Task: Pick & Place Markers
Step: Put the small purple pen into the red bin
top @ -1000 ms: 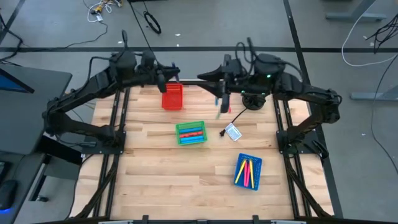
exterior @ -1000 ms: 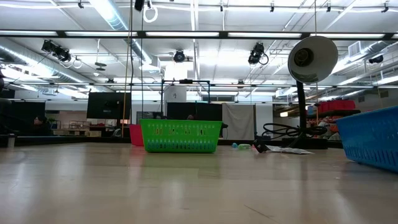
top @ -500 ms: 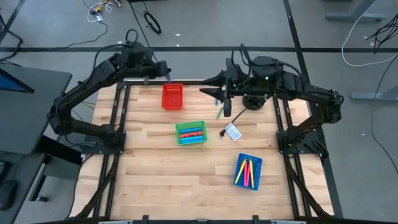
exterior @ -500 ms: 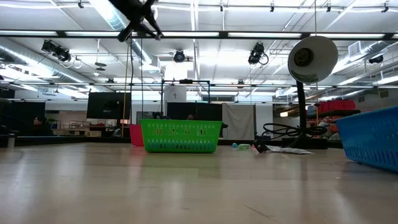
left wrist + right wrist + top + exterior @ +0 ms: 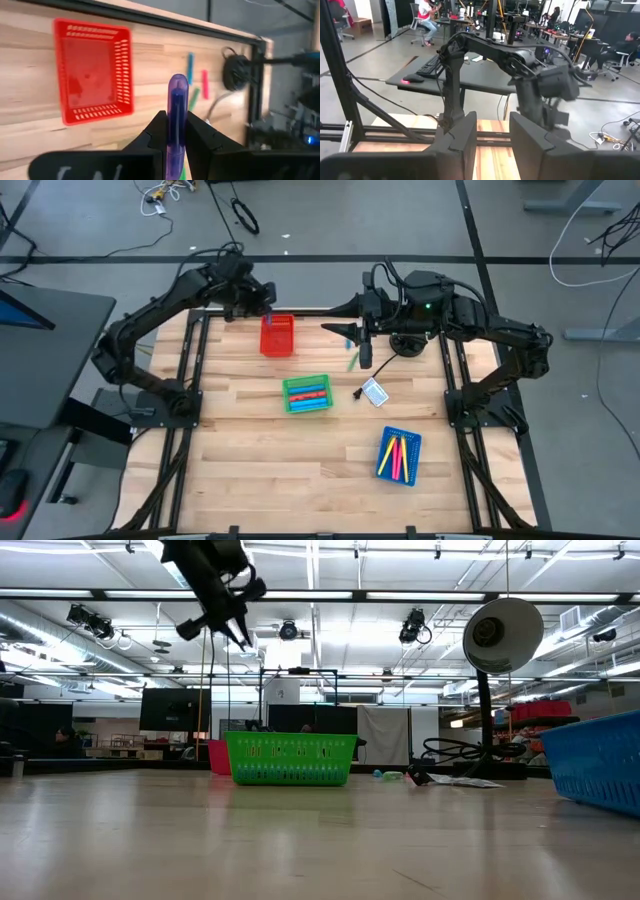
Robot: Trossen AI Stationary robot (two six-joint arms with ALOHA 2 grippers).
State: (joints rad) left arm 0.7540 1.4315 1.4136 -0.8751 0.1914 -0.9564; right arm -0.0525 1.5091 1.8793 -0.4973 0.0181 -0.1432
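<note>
Purple marker (image 5: 177, 120) sits pinched between the left gripper (image 5: 174, 131) jaws, which are clamped tight on its lower barrel, cap end sticking out. It hangs up over the red tray (image 5: 278, 335) at the upper middle of the high view. Looks light, stiff and slick plastic, so a mid-barrel pinch seems the safest hold; grabbed near an end it'd probably pivot. Loose markers (image 5: 352, 360) lie on the wooden surface (image 5: 250, 450) right of that tray. Right gripper (image 5: 345, 330) hovers near them, jaws parted, nothing in them.
</note>
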